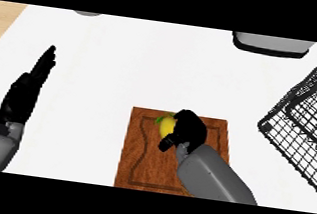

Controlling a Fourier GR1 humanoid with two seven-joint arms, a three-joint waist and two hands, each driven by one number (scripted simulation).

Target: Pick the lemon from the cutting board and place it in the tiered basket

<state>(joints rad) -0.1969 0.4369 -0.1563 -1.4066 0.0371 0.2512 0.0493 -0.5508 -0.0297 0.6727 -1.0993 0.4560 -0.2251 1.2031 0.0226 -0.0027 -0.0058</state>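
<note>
A yellow lemon lies near the top middle of the brown wooden cutting board. My right hand sits over the lemon's right side with its fingers curled round it and hides most of the fruit. The black wire tiered basket stands at the right edge of the counter, well to the right of the board. At the left edge my left hand stays open with its fingers straight and pointing up, away from everything.
A grey and white appliance sits at the counter's far right edge. A small grey object shows at the far edge, left of middle. The white counter stretches between the board and the far edge.
</note>
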